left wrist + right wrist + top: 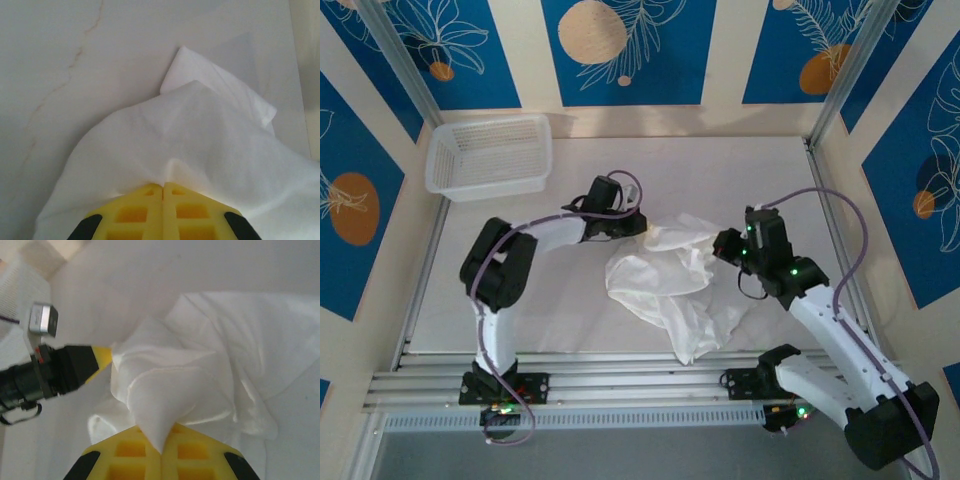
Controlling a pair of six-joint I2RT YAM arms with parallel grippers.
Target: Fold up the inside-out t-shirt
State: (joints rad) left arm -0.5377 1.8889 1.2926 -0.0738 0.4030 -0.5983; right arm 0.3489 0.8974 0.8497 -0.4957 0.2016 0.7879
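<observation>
The left gripper [163,194] pinches the shirt [200,145]; the right gripper [162,447] pinches another fold. The top view adds a basket [488,157], well apart.

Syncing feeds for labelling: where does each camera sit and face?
Top external: above, behind the robot, looking down; left arm, right arm and t-shirt show.
Left wrist: on that arm, facing along the left gripper, shut on the t-shirt.
Right wrist: on that arm, facing past the right gripper, shut on the t-shirt, toward the left gripper.
Shared: the t-shirt, in all.
</observation>
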